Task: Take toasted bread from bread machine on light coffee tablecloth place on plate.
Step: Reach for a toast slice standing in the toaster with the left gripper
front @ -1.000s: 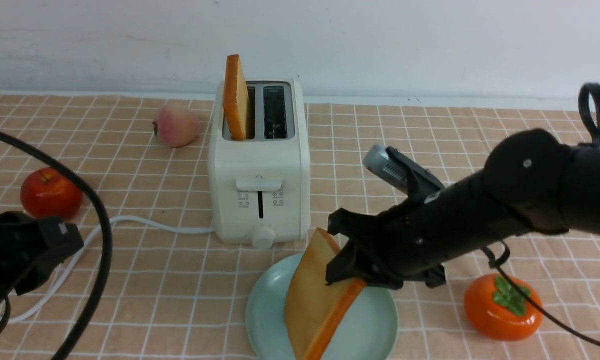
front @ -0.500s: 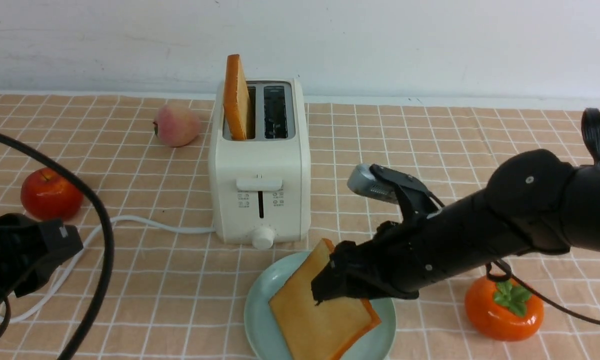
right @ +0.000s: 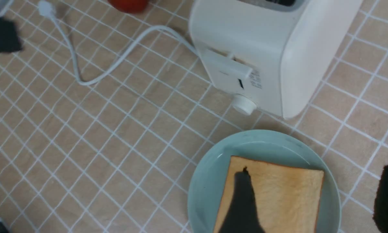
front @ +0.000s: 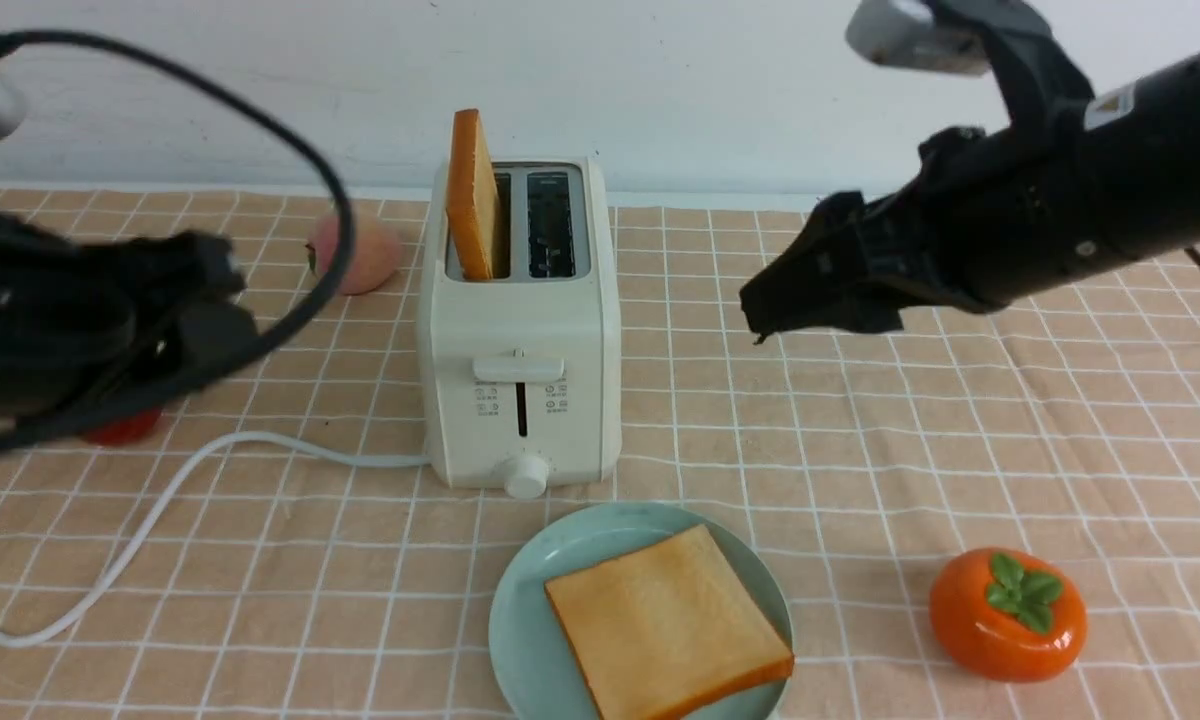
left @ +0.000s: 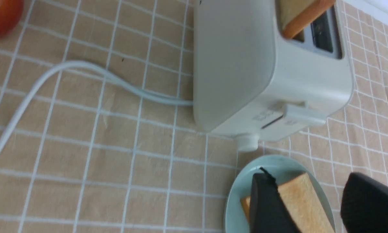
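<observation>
Releasing is done: the right tool [front: 770, 305] has let go of the first toast slice [front: 665, 625] and has lifted high, off to the right of the bread machine [front: 520, 330] and well above the light coffee tablecloth [front: 860, 450]. A second ago it was clamped on that slice, which was tilted edge-down over the plate [front: 520, 620]. Now the slice lies flat on the plate with nothing touching it. Right tool is wide and empty; the right wrist view shows both fingers spread, plate far below.

Left tool [left: 317, 210] has moved a little too, but is still near the left edge, well left of the machine. It is blurred in the front view. Its jaws are apart with nothing between them.

The second toast slice [front: 475, 195] stands upright in the left slot with its top half sticking out; the right slot is empty.

So one slice is delivered and one is left. The left arm looks to be starting its reach for it, which calls for a pinch on the exposed faces and a straight lift. The first slice covers most of the plate, so the second will likely overlap it.
</observation>
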Available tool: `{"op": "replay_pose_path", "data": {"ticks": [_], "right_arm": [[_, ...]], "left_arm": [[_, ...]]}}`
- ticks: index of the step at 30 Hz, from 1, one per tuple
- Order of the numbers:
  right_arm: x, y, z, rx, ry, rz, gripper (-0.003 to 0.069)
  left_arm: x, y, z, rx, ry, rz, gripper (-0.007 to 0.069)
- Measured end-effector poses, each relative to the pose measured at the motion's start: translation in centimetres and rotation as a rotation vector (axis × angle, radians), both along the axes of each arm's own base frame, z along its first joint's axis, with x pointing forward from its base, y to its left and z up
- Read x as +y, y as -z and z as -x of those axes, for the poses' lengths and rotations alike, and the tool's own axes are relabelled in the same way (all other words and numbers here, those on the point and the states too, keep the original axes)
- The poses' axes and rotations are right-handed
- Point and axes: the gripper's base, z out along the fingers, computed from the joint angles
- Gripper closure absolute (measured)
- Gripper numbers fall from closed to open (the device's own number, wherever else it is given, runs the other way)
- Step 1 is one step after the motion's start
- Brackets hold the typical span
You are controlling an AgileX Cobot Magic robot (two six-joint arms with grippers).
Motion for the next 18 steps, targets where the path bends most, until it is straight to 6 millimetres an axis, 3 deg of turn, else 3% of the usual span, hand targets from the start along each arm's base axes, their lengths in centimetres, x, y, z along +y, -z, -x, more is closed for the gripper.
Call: {"op": "replay_pose_path", "data": {"ticks": [2,5,9,18], "right_arm": [[0.2,-0.9,0.8,-0.015,-0.023,-0.005,0.0174],[0.5,-2.3,2.4,-0.041,-0.070,-0.007,0.0207],[0.9,-2.9,4.1,-0.075,-0.121,0.034,0.0213],[0.7,-2.5,4.5,-0.044,-0.057,0.113,0.0206]], "left_arm": [[-0.4,-0.6,-1.5,0.000,0.016,-0.014,0.0305],[-1.5,-1.9,-5.7,0.001,0.058,-0.038,0.0292],[-2.7,-1.9,-10.3,0.066,0.099,-0.053,0.0247],[-4.7,-0.6,-16.4,0.116,0.145,-0.001,0.0094]]}}
